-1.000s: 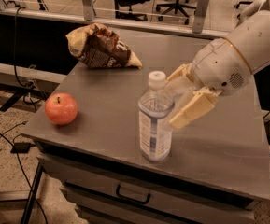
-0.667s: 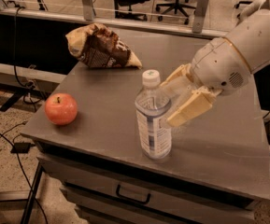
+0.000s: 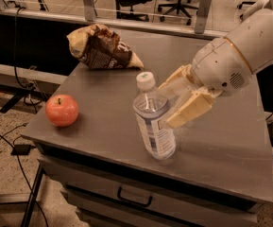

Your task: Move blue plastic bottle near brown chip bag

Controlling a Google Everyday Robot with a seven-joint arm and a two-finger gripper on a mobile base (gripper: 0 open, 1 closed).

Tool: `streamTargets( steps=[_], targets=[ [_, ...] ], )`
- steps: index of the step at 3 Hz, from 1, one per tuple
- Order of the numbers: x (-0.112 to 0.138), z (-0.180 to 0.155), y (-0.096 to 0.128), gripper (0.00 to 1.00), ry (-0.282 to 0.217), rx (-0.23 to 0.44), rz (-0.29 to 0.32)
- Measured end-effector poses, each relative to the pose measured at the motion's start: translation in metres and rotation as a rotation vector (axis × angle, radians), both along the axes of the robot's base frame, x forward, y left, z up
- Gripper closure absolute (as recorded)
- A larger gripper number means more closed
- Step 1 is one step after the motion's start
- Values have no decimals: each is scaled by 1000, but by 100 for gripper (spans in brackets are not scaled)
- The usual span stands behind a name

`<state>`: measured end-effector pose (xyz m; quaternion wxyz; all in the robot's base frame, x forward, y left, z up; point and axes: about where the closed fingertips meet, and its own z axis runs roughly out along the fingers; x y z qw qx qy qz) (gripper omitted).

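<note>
The blue plastic bottle [image 3: 154, 122] is clear with a white cap and a blue-and-white label. It stands on the grey cabinet top [image 3: 221, 145] near the front, leaning a little to the left. My gripper [image 3: 168, 106] reaches in from the right, with its tan fingers [image 3: 189, 110] closed on the bottle's upper body, one behind it and one in front. The brown chip bag [image 3: 103, 48] lies crumpled at the far left corner of the top, well apart from the bottle.
A red apple [image 3: 62, 110] sits near the front left edge of the cabinet top. A drawer with a handle [image 3: 134, 198] is below. Cables and a stand lie on the floor at left. Office chairs stand behind a rail at the back.
The bottle and my gripper have shifted slightly left, toward the chip bag, and the bottle now leans left. The apple and the chip bag have not moved.
</note>
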<state>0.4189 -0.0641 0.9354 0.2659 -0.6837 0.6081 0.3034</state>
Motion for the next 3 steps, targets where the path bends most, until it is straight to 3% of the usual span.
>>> streamTargets(
  steps=[1, 2, 3],
  targets=[
    [0, 1, 2, 85, -4, 0, 0],
    [2, 11, -2, 62, -28, 31, -14],
    [6, 29, -18, 39, -85, 107, -70]
  ],
)
